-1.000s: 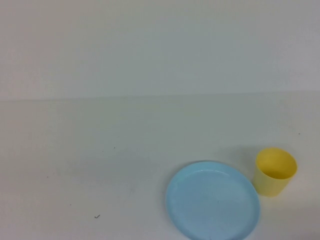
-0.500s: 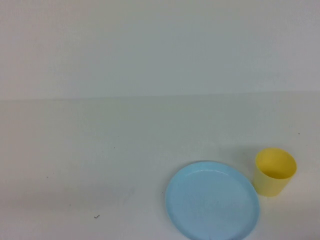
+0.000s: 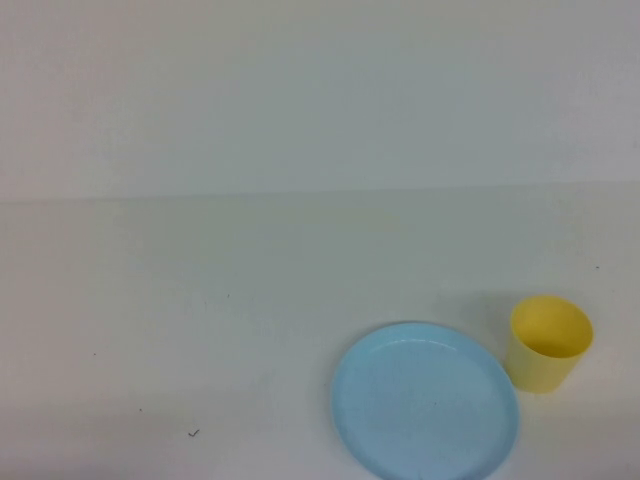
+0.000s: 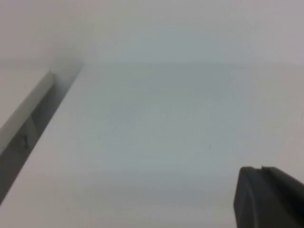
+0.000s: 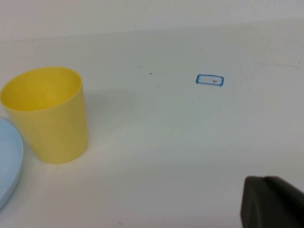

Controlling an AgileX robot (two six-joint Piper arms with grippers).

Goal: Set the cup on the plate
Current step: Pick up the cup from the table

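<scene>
The yellow cup stands upright on the white table at the front right, just right of the light blue plate and apart from it. The plate lies flat and empty. In the right wrist view the cup stands a good way from my right gripper, beside the plate's rim. The gripper looks shut and empty. My left gripper also looks shut and empty over bare table. Neither gripper shows in the high view.
A small blue-outlined rectangle mark lies on the table beyond the cup. The table's edge with a dark gap shows in the left wrist view. A tiny dark speck lies front left.
The cup and plate have not moved. A faint shadow on the left half of the table has slid toward the near edge.
</scene>
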